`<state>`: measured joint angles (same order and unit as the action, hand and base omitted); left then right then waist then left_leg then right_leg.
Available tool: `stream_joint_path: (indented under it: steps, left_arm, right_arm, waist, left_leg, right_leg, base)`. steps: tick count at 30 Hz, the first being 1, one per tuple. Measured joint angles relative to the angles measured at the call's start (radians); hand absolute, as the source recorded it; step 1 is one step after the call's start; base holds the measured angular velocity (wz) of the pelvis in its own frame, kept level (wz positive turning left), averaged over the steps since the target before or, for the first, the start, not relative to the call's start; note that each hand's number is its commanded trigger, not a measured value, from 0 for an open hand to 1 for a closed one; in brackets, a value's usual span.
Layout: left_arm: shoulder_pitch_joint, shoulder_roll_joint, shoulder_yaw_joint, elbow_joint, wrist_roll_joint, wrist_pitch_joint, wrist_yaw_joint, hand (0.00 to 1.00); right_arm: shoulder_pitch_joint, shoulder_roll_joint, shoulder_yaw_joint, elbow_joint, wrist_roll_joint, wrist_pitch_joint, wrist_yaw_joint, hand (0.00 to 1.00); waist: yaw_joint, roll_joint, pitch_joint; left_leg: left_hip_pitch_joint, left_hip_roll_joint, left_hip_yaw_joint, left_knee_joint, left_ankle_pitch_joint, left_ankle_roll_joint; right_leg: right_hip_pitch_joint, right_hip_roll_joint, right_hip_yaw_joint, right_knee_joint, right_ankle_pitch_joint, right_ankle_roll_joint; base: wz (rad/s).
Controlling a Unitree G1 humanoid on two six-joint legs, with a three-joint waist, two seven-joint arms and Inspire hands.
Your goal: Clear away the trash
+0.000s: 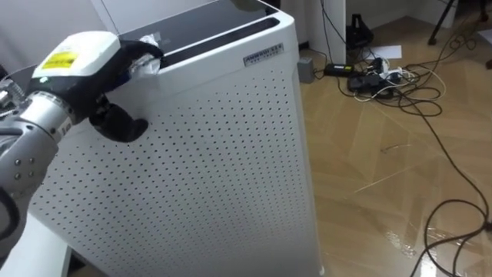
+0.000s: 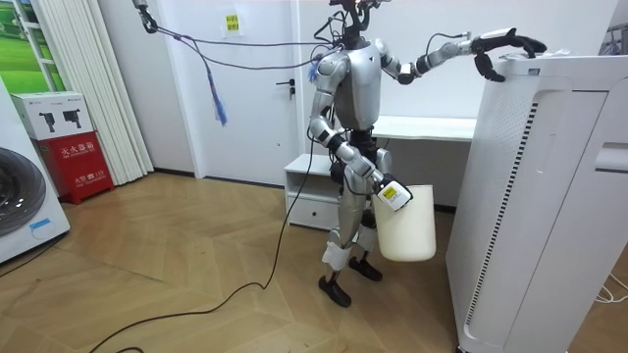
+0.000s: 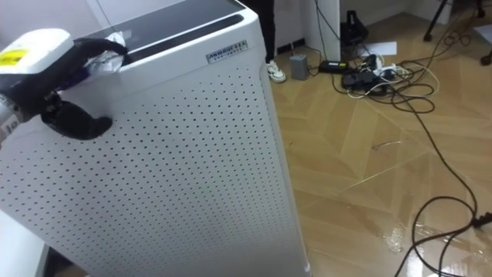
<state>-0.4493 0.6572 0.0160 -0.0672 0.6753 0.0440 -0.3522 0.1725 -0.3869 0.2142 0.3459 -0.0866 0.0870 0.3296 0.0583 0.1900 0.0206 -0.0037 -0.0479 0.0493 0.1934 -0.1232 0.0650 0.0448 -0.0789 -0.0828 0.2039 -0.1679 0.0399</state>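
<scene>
A crumpled clear plastic wrapper (image 1: 147, 67) (image 3: 108, 63) lies at the near edge of the top of a tall white perforated appliance (image 1: 207, 169) (image 2: 535, 196). My left hand (image 1: 91, 71) (image 3: 46, 58) (image 2: 502, 45) is raised to that edge. Its dark fingers (image 1: 143, 51) curl over the wrapper, and the thumb hangs down against the side panel. In the room view I stand beside the appliance with the left arm stretched out toward the room view's right. My right hand (image 2: 392, 194) hangs low in front, shut on the rim of a white bin (image 2: 405, 227).
A tangle of cables and a power strip (image 1: 377, 77) lies on the wooden floor beyond the appliance, and another cable (image 1: 450, 223) loops at the lower right. A white desk (image 2: 432, 127) stands behind me. A washing machine (image 2: 20, 206) and a red box (image 2: 74, 167) are at the room view's left.
</scene>
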Motion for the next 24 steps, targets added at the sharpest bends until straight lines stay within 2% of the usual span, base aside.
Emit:
stream_joint_path:
  steps: [6,18,24]
  left_arm:
    - [0.0,0.0,0.022,-0.003,-0.011,-0.001,0.012,1.0]
    - [-0.004,0.001,0.022,-0.031,-0.008,-0.001,0.02,1.0]
    - [-0.005,0.016,0.019,-0.034,-0.008,-0.002,0.023,1.0]
  right_arm:
    - [-0.003,-0.003,-0.001,-0.003,0.0,0.001,0.0,1.0]
    - [-0.006,-0.003,-0.001,-0.005,0.0,0.002,0.001,1.0]
    - [-0.013,-0.003,-0.001,-0.005,0.0,0.002,-0.004,1.0]
  waist:
    - [-0.005,0.0,-0.0004]
    - [0.0,0.002,-0.0018]
    - [-0.001,0.003,-0.0022]
  left_leg:
    - [0.01,0.0,0.003,0.001,0.0,0.0]
    - [0.009,0.0,0.001,0.002,0.0,0.0]
    - [0.008,0.0,0.0,0.002,0.0,0.0]
  right_leg:
    - [0.008,-0.001,0.0,0.002,-0.001,0.001]
    - [0.009,0.0,0.0,0.003,-0.001,0.001]
    - [0.009,0.0,-0.002,0.002,-0.001,0.001]
  base:
    - [0.0]
    - [0.0]
    - [0.0]
